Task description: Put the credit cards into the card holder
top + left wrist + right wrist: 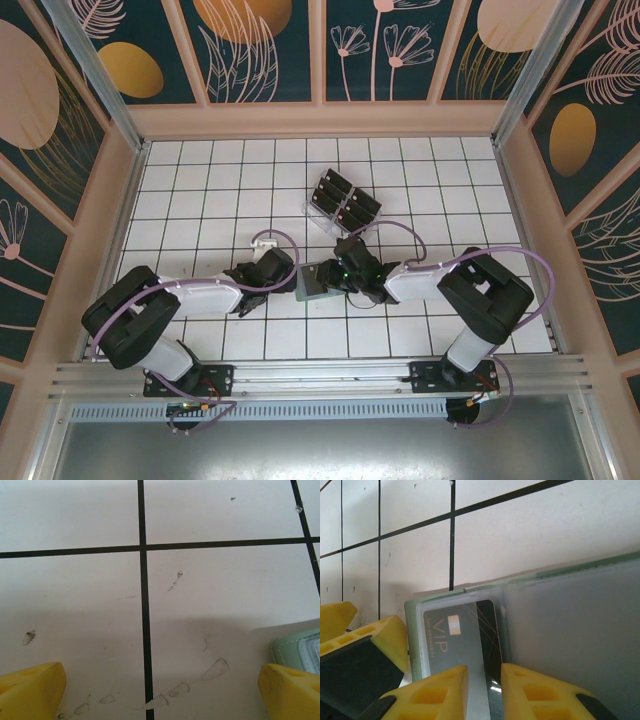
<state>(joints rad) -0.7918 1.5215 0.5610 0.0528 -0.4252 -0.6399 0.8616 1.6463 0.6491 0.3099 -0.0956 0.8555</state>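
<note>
The grey-green card holder (318, 283) lies open on the tiled table between my two grippers. A black credit card (455, 630) marked VIP sits partly inside its clear left pocket. My right gripper (485, 667) hovers over the card's near end. Its jaws are a narrow gap apart and the card's face shows through, with nothing pinched. From above, the right gripper (340, 272) is at the holder's right side. My left gripper (160, 672) is wide open over bare tile, with the holder's corner (300, 647) by its right finger. More black credit cards (338, 187) sit in a rack.
The clear slotted rack (343, 200) stands about two tiles behind the holder. A small white part (265, 240) on a purple cable sits on the left gripper (290, 283). Wooden walls (120, 200) enclose the tiled table on three sides.
</note>
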